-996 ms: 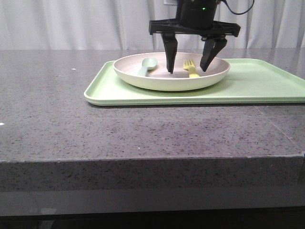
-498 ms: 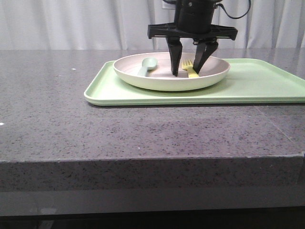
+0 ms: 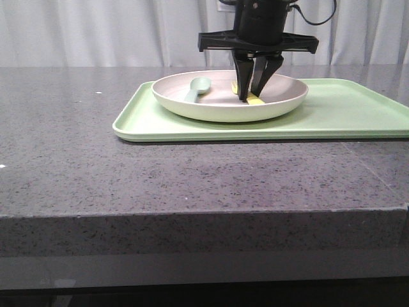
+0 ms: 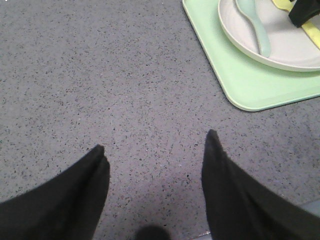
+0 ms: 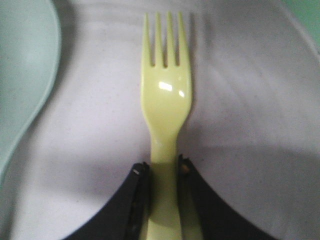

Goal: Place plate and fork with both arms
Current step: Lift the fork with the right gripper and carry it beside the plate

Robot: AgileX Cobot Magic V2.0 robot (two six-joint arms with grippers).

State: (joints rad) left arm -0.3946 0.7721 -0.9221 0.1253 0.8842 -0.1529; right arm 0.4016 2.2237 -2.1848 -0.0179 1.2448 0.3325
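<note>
The off-white plate [image 3: 192, 105] sits on the left part of a light green tray [image 3: 345, 109]. The yellow fork [image 5: 165, 95] lies flat in the plate, tines pointing away from the wrist camera. My right gripper [image 5: 164, 167] is down in the plate [image 5: 250, 125] and shut on the fork's handle; in the front view [image 3: 249, 97] its fingers hide most of the fork [image 3: 254, 100]. My left gripper [image 4: 156, 141] is open and empty over the bare grey table, apart from the tray [image 4: 235, 75] and plate [image 4: 280, 50]. It does not show in the front view.
A pale grey-green spoon [image 3: 198, 86] lies in the plate, left of the fork; it also shows in the right wrist view [image 5: 20, 75]. The tray stands on a speckled grey stone table [image 3: 192, 173], whose front edge is near the camera. White curtains hang behind.
My right gripper's fingers have come together from wide open around the fork to shut on its handle. The plate, spoon and tray have not moved.
</note>
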